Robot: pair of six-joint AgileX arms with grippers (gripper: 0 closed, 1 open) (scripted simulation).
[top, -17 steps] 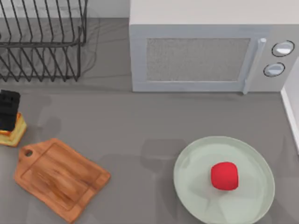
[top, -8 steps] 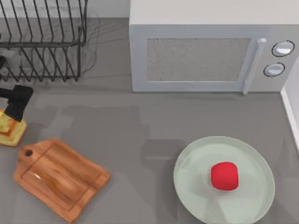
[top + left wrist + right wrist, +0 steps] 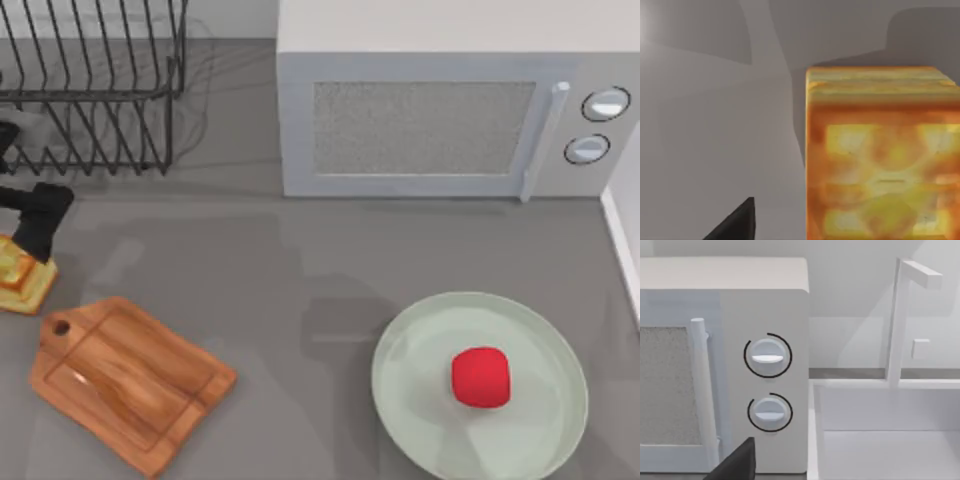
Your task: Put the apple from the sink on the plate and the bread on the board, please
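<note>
Left tool (image 3: 38,215) at the bench's (image 3: 300,270) left edge, hovering over the bread's (image 3: 18,277) far corner. Spread or pressed together: can't tell. No grip evident; left wrist view shows bare bench beside the slice.

Vs 1 s ago: was square over the bread, now shifted a bit toward the rack and turned at an angle. Barely any move in the last half sec. Bread itself unmoved, flat on the bench.

Meaning for the task: bread half not done yet. Looks like re-aligning for a grasp rather than carrying, judging by the slice lying off the board.

Near to far from the left tool:
- bread ×1, directly under/just beside the tool, toasted face up.
- board (image 3: 125,385) ×1, next out, just past the bread, handle tab nearest it, nothing on it.
- wire rack (image 3: 100,90) ×1, close on the tool's other side.
- microwave (image 3: 440,120) ×1, well off, w/ 2 knobs (image 3: 606,103).
- plate (image 3: 410,400) ×1, farthest across the bench.
- apple (image 3: 481,377) ×1, resting on the plate near its middle, so apple half looks finished.

Right tool (image 3: 737,462) parked, facing the microwave's knob side and the sink (image 3: 890,440) ×1 w/ faucet (image 3: 897,320) ×1. Spread or not: can't tell.
</note>
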